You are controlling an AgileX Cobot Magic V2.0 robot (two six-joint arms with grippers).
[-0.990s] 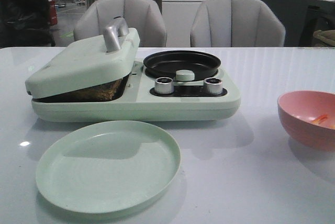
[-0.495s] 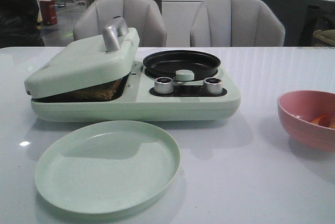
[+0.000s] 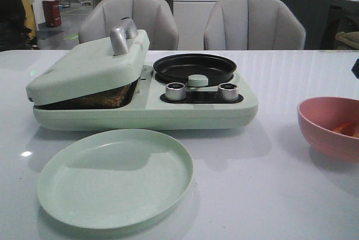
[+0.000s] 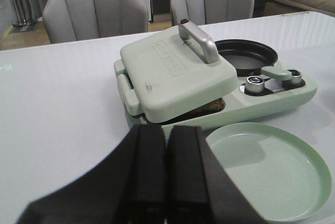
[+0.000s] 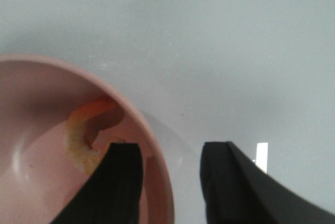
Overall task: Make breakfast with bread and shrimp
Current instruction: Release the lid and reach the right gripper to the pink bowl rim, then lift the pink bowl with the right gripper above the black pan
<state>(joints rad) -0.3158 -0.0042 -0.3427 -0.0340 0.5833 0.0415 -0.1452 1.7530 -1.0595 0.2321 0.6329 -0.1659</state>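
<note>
The bread (image 3: 104,98) sits browned inside the pale green breakfast maker (image 3: 143,108), its hinged lid (image 3: 90,66) propped a little open on the slices. So the toasting side looks under way, and the step in hand seems to be the shrimp (image 5: 86,130): it lies in the pink bowl (image 5: 157,171) at the right end of the desk (image 3: 269,184), only an orange fleck of it visible from the front.

The right hand (image 5: 171,182) is down at the bowl with its fingers parted wide, one inside and one outside the rim, holding nothing. The left hand (image 4: 166,177) waits near the empty green plate (image 4: 272,169), fingers pressed together on nothing.

Next, I judge, the right hand must shift further over the bowl (both fingers inside the rim), drop and pinch a small, slippery shrimp, then carry it to the black pan (image 3: 194,67).

Raised lettering runs along the lid in the left wrist view; it is too faint to read.
</note>
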